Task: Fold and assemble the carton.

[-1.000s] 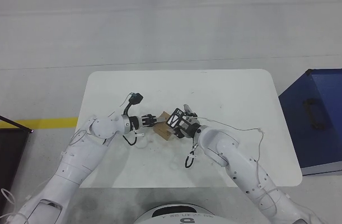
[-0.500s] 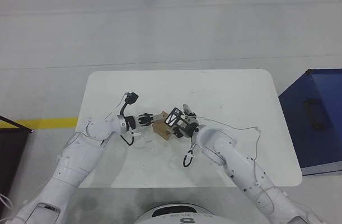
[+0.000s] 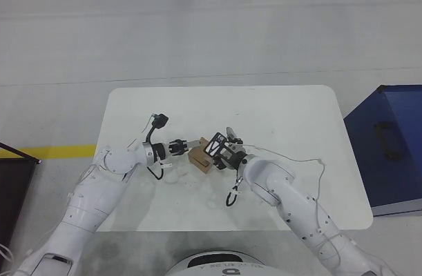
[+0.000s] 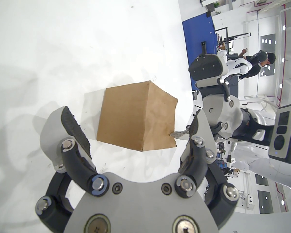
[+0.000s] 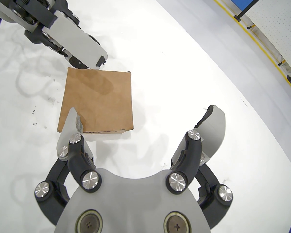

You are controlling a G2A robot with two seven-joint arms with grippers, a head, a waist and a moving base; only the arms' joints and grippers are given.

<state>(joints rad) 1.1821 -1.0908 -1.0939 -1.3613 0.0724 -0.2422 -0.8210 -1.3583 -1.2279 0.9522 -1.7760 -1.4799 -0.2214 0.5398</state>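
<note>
Top view: overhead, looking down, distant, whole white rounded table (image 3: 293, 117).
Wrist views: close, facing small brown cardboard carton (image 4: 135, 117) from opposite sides.
Shared: carton.

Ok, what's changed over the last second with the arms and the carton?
Very little. The left arm's elbow and wrist drew slightly back toward the table's left edge. The left claw stayed open at the carton's side. Nothing was gripped or let go. The right claw stayed open at the carton's opposite side, and the carton kept its place on the table.
</note>
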